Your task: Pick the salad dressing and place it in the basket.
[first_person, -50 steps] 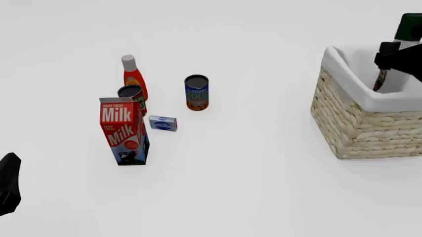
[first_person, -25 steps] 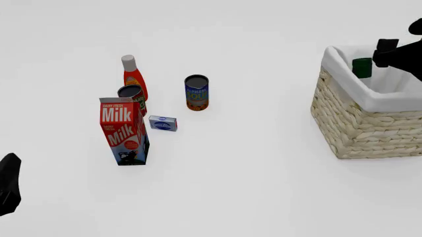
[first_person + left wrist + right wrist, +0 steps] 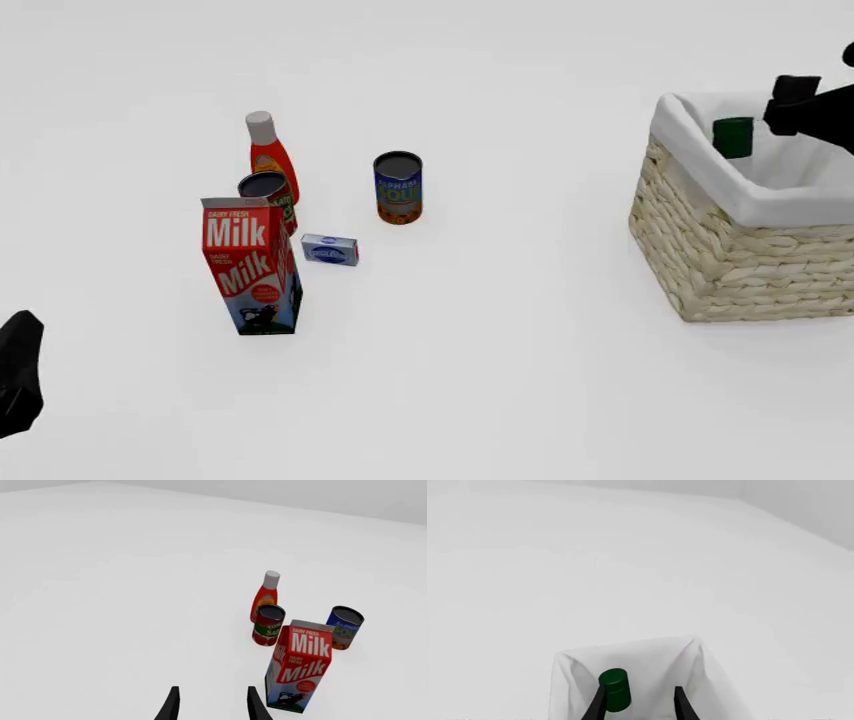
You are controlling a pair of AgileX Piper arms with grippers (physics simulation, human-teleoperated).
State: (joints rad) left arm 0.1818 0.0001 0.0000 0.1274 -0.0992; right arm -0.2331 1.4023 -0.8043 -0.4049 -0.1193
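Placement looks done: white salad dressing bottle with dark green cap (image 3: 733, 136) stands inside the pale woven wicker basket (image 3: 734, 260), right gripper (image 3: 637, 702) spread empty above, needing only withdrawal.

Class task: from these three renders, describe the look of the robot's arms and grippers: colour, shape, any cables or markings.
Both are plain black. The left gripper and right gripper each show two slim, tapering fingers. In the front view only blocky black parts of each arm appear at the picture's edges. No cables or markings are visible.
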